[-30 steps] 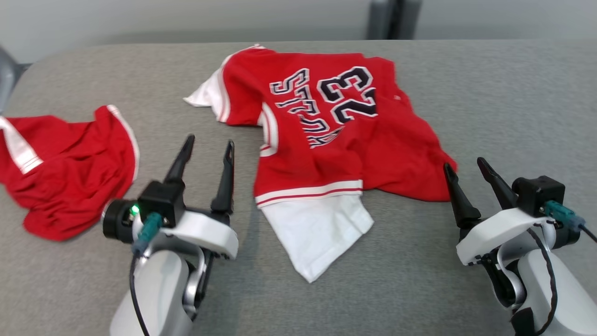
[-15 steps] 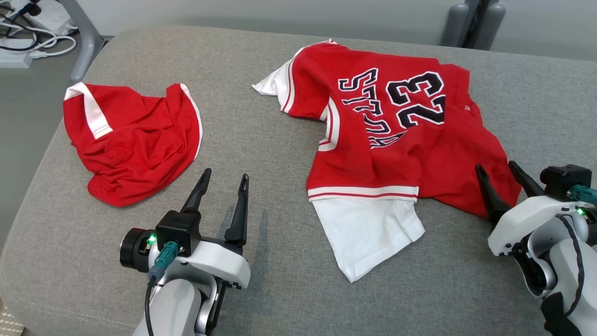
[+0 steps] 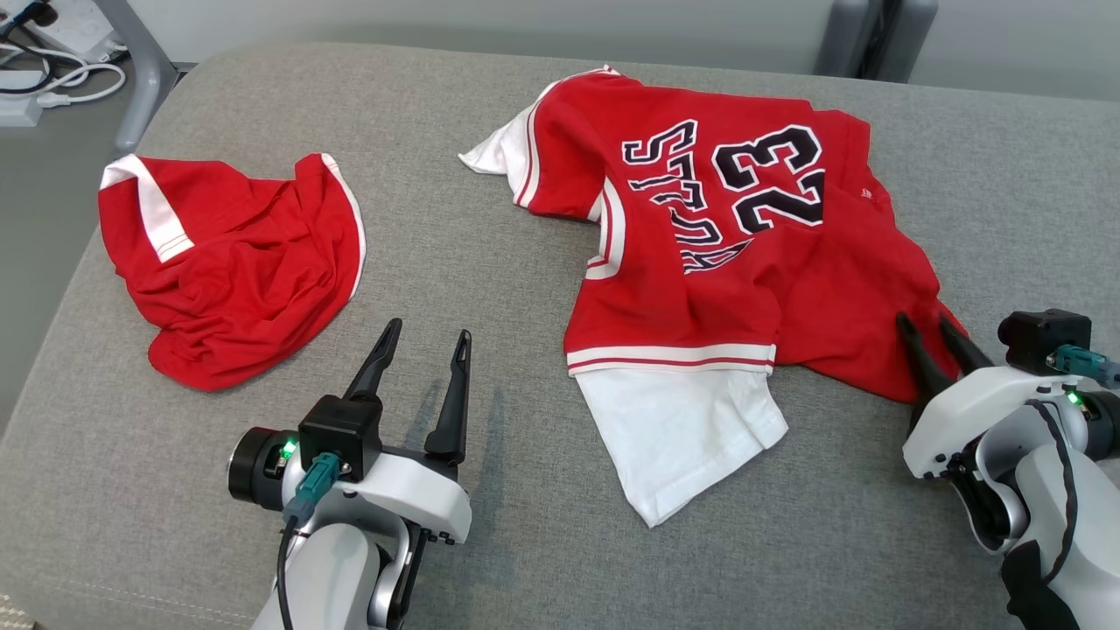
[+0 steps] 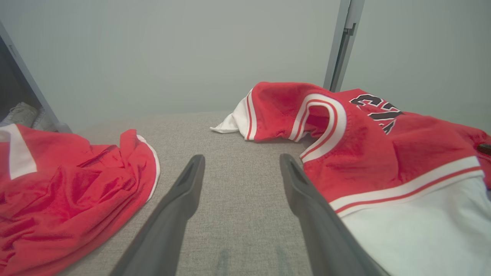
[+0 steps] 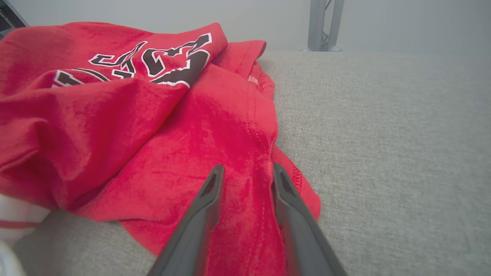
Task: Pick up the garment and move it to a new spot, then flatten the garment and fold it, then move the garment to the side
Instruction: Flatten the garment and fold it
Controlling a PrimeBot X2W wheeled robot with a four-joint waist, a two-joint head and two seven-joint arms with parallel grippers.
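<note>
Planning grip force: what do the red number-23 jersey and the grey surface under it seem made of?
The red number-23 jersey looks like matte knit, probably cotton: it creases, drapes, shows stitched hems. The grey surface looks like matte woven upholstery: visible weave texture.

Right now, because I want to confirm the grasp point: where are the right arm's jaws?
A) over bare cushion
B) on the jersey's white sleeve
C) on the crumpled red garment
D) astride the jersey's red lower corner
D: the right wrist view shows the right jaws standing apart astride a red fold at the corner of the jersey, with grey cushion beside it.
</note>
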